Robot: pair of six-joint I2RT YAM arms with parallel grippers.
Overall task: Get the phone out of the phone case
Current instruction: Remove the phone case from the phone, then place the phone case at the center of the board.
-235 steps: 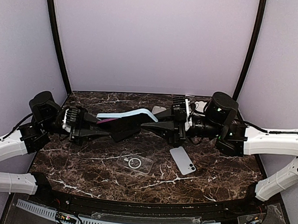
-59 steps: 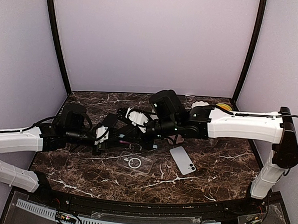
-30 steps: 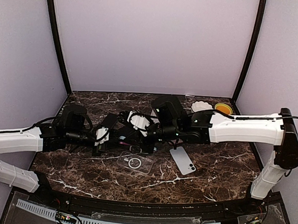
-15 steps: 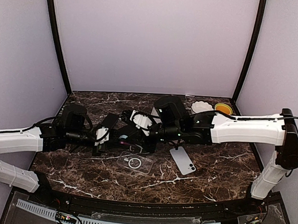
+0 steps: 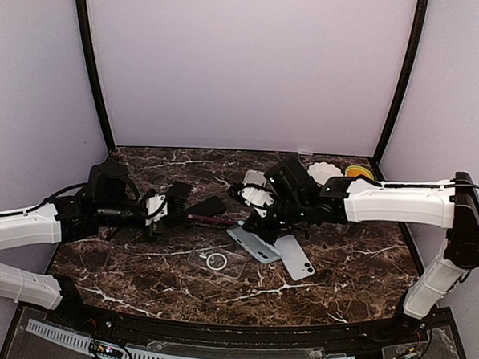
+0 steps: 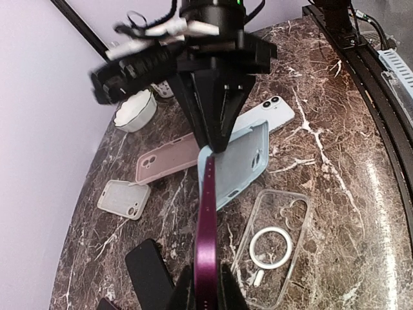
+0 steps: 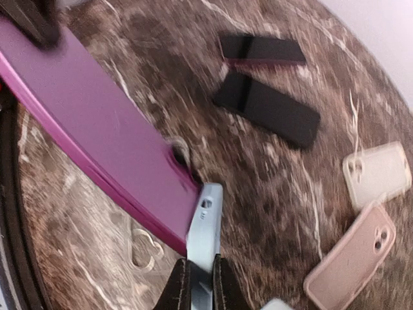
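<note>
The clear ringed case [image 5: 217,261] lies nearest. Beyond it, the left gripper [image 6: 205,290] is clamped on the purple phone [image 6: 206,219], held edge-up. At the phone's 3 o'clock, the right gripper [image 7: 197,274] pinches the light-blue phone case [image 7: 203,239].

- Your top camera sits high behind both arm bases. It looks forward and down over the whole marble table [image 5: 138,279], from far away.
- Your left wrist camera looks forward along the purple phone [image 6: 206,219], very near to it, and faces the right gripper [image 6: 216,147] across the table.
- Your right wrist camera looks down at the table, very near to the light blue case [image 7: 205,245].
- All three views share the phone and this case. The clear case [image 6: 271,239] shows in the top and left wrist views.
</note>
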